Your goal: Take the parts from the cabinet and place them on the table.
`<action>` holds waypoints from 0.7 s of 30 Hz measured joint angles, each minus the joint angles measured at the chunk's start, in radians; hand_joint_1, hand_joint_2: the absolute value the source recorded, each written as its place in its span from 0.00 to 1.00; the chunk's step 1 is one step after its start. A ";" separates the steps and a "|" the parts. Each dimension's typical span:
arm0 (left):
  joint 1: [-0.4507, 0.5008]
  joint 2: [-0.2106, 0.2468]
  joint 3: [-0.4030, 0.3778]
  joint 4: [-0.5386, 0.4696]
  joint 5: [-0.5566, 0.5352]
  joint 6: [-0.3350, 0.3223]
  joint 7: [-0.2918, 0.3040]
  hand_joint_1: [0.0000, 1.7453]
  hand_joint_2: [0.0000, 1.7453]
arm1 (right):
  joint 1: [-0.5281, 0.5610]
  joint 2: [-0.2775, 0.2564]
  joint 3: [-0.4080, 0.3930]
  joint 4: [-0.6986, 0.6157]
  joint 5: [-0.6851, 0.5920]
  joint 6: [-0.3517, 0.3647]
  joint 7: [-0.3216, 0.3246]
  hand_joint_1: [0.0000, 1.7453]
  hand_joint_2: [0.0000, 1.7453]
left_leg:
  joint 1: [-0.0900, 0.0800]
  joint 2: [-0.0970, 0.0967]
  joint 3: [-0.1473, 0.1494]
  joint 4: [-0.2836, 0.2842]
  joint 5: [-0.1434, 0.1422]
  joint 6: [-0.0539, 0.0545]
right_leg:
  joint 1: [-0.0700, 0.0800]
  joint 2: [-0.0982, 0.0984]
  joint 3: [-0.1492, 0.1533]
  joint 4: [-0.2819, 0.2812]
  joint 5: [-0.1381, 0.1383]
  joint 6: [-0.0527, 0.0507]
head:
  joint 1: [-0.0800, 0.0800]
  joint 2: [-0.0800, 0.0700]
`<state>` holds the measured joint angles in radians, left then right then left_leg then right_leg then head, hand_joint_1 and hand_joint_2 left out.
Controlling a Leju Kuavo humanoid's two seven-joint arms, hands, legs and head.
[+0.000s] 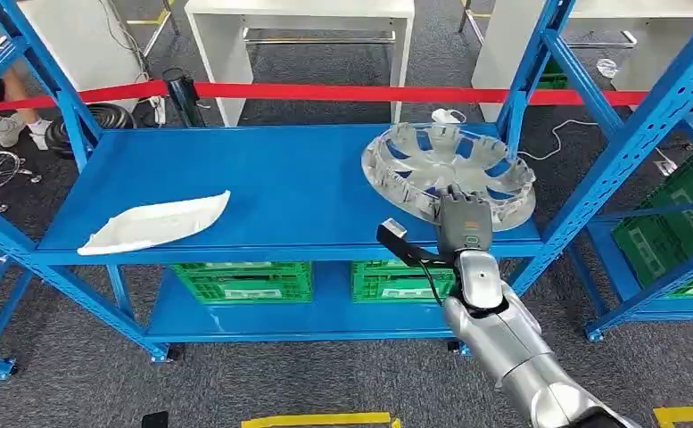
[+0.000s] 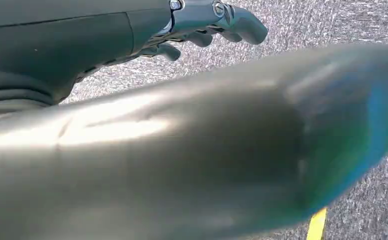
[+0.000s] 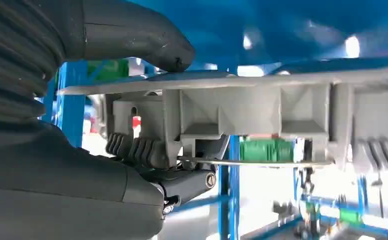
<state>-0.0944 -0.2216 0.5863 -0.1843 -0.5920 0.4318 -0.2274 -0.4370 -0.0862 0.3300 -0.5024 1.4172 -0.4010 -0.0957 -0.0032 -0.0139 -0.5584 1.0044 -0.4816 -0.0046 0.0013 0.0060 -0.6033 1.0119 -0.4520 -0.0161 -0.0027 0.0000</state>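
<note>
Head view showed the right hand (image 1: 464, 221) reaching onto the blue metal shelf (image 1: 280, 192) of the cabinet and closing on the near rim of the round silver plastic wheel cover (image 1: 448, 174), which lay at the shelf's right end, its near edge stopping just short of the shelf's front lip. Right wrist view showed the thumb (image 3: 147, 37) pressed on one face of the rim and the darker fingers (image 3: 132, 147) curled against the other, so the hand gripped the cover. The step in hand looked like the pick-up of this part; the next move would call for lifting it free of the shelf without catching the blue upright to its right, then carrying it to the table. A curved white plastic panel (image 1: 155, 223) lay at the shelf's left end, well apart and untouched. The left hand (image 2: 206, 25) hung over grey carpet, fingers loosely apart, holding nothing. No brand, label or writing could be read anywhere.
</note>
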 joint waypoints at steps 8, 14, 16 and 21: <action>0.004 0.000 0.006 0.000 0.005 0.008 -0.027 0.00 0.00 | 0.051 -0.006 0.016 -0.126 0.092 -0.062 0.050 1.00 1.00 | 0.000 0.001 -0.001 0.000 0.000 0.000 | 0.000 0.000 -0.001 0.000 0.000 0.000 | 0.000 0.000; 0.003 0.000 0.009 -0.001 0.002 0.057 -0.061 0.00 0.00 | 0.088 -0.016 0.017 -0.226 0.140 -0.061 0.049 1.00 1.00 | 0.000 0.001 -0.001 0.000 0.000 0.000 | 0.000 0.000 -0.001 0.000 0.000 0.000 | 0.000 0.000; 0.003 0.000 0.011 -0.001 0.002 0.086 -0.097 0.00 0.00 | 0.103 -0.024 0.017 -0.270 0.145 -0.059 0.044 1.00 1.00 | 0.000 0.001 -0.001 0.000 0.000 0.000 | 0.000 0.000 -0.001 0.000 0.000 0.000 | 0.000 0.000; 0.003 0.000 0.011 0.000 -0.019 0.116 -0.106 0.00 1.00 | 0.147 -0.043 0.016 -0.362 0.146 -0.045 0.026 1.00 1.00 | 0.000 0.001 -0.001 0.000 -0.001 0.000 | 0.000 0.000 -0.001 0.000 0.000 0.000 | 0.000 0.000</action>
<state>-0.0915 -0.2216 0.5974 -0.1846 -0.6111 0.5482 -0.3330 -0.2897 -0.1289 0.3464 -0.8645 1.5633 -0.4459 -0.0698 -0.0033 -0.0131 -0.5593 1.0044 -0.4822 -0.0050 0.0013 0.0062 -0.6048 1.0119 -0.4520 -0.0160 -0.0027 0.0000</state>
